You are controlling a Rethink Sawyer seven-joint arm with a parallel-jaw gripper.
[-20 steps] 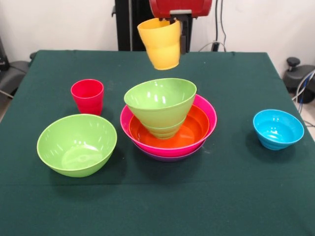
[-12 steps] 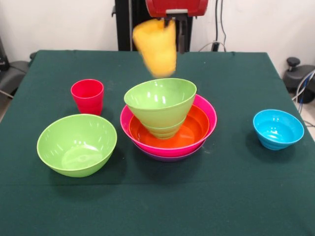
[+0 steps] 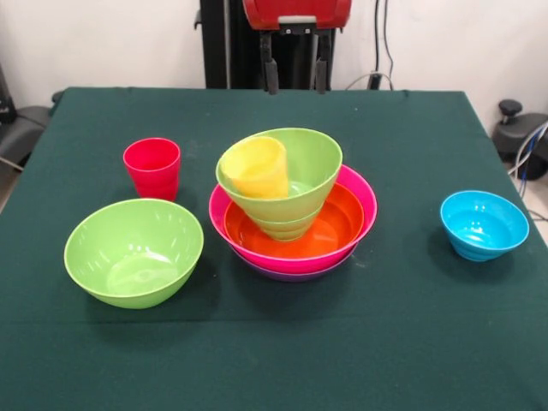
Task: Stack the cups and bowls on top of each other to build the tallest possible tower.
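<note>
The tower stands mid-table: a purple bowl (image 3: 295, 274) at the bottom, then a pink bowl (image 3: 360, 195), an orange bowl (image 3: 338, 227), a small lime bowl (image 3: 287, 229) and a large lime bowl (image 3: 312, 167). A yellow cup (image 3: 255, 167) lies tilted inside the top lime bowl, mouth towards the camera. My gripper (image 3: 296, 75) hangs open above and behind the tower, holding nothing. A red cup (image 3: 152, 168) stands upright left of the tower. Another large lime bowl (image 3: 134, 252) sits front left. A sky blue bowl (image 3: 484, 224) sits at the right.
The dark green tablecloth (image 3: 274, 342) covers the table. A black chair part (image 3: 17, 120) shows past the left edge, and cables and a black knob (image 3: 514, 128) past the right edge.
The gripper opened and let go of the yellow cup, which fell from the air into the top lime bowl and came to rest tilted. The gripper shifted slightly left.
</note>
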